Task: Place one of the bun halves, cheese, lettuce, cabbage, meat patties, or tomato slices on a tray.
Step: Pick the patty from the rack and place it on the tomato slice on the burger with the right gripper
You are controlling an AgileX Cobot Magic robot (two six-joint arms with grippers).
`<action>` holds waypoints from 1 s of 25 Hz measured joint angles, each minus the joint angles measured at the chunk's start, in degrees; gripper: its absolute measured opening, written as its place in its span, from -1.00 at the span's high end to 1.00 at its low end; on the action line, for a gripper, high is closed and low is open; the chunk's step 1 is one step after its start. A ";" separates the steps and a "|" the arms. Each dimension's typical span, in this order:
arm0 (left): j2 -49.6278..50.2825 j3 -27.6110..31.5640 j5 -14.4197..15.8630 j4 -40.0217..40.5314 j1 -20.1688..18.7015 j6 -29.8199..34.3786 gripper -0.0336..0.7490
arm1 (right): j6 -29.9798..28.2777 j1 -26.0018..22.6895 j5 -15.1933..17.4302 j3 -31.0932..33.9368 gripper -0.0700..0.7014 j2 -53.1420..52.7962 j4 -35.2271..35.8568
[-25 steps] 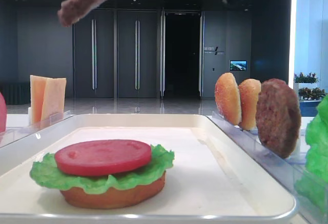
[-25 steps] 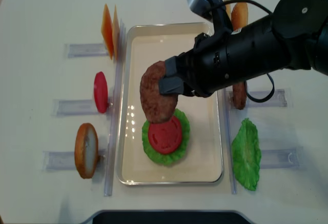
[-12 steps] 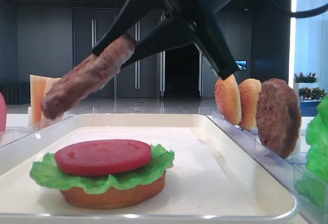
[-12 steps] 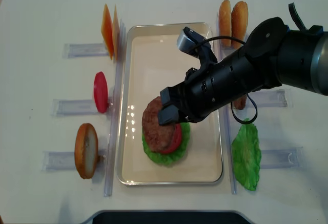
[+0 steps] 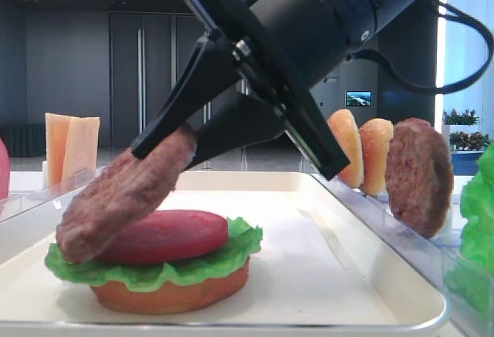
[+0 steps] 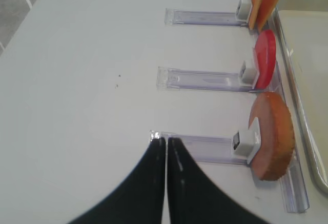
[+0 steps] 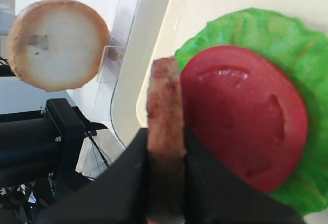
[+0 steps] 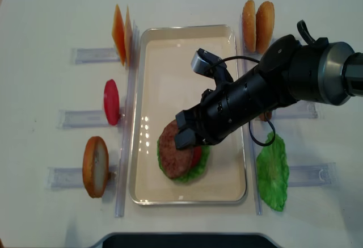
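My right gripper [image 5: 179, 150] [image 8: 185, 133] [image 7: 166, 138] is shut on a brown meat patty [image 5: 123, 198] [image 8: 172, 157] [image 7: 164, 101]. The patty hangs tilted, its low end down at the left side of a stack on the cream tray [image 5: 347, 275] [image 8: 170, 61]. That stack is a bun half [image 5: 170, 294], ruffled lettuce [image 5: 224, 254] [image 7: 287, 39] and a tomato slice [image 5: 174, 234] [image 7: 246, 116]. Over bare table left of the tray, my left gripper [image 6: 166, 141] is shut and empty, beside a bun half [image 6: 271, 138] on a clear rail.
Left rails hold cheese [image 8: 121, 31], a tomato slice [image 8: 112, 101] and a bun half [image 8: 95, 166]. Right rails hold two bun halves [image 8: 256, 18], a spare patty [image 5: 418, 175] and lettuce [image 8: 273, 171]. My right arm lies across the tray's right rim.
The right gripper has come down and forward with the patty, from high above the tray to the stack; the patty's low end now sits at the tomato slice. The left gripper stays still.
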 joint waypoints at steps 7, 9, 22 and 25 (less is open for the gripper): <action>0.00 0.00 0.00 0.00 0.00 0.00 0.92 | -1.06 -0.12 -0.06 0.00 0.45 0.52 0.06; 0.00 0.00 0.00 0.00 0.00 0.00 0.92 | -1.43 -0.17 -0.06 0.00 0.45 0.52 0.06; 0.00 0.00 0.00 0.00 0.00 0.00 0.92 | -2.45 -0.60 -0.18 0.00 -0.19 0.70 0.06; 0.00 0.00 0.00 0.00 0.00 0.00 0.92 | -3.54 -0.60 -0.81 0.00 -0.26 -0.34 0.01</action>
